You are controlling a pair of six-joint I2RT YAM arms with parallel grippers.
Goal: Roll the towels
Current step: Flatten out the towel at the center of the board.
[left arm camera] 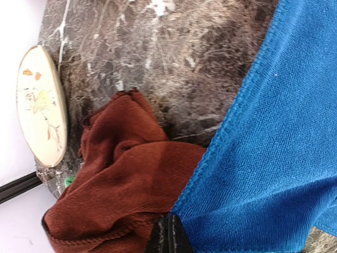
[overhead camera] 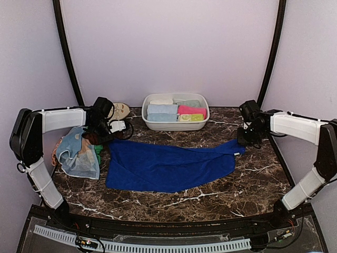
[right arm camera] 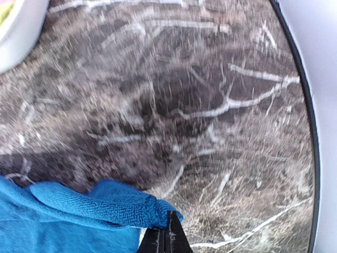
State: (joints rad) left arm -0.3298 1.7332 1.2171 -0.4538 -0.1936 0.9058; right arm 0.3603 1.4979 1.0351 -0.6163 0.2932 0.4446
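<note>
A royal blue towel (overhead camera: 163, 164) lies spread across the middle of the marble table. My left gripper (overhead camera: 105, 134) is shut on its far left corner; in the left wrist view the fingertips (left arm camera: 169, 234) pinch the blue edge (left arm camera: 274, 158) beside a rust-brown towel (left arm camera: 121, 174). My right gripper (overhead camera: 246, 138) is shut on its far right corner, and the right wrist view shows the bunched blue corner (right arm camera: 116, 208) at the fingertips (right arm camera: 167, 237). A heap of towels (overhead camera: 79, 154), pale dotted, brown and green, lies at the left.
A white oval tub (overhead camera: 175, 112) at the back centre holds rolled towels in light blue, pink, green and pale. A cream oval plate (overhead camera: 120, 110) with a leaf pattern lies behind the left gripper, also in the left wrist view (left arm camera: 41, 105). The table's right edge (right arm camera: 308, 132) is near.
</note>
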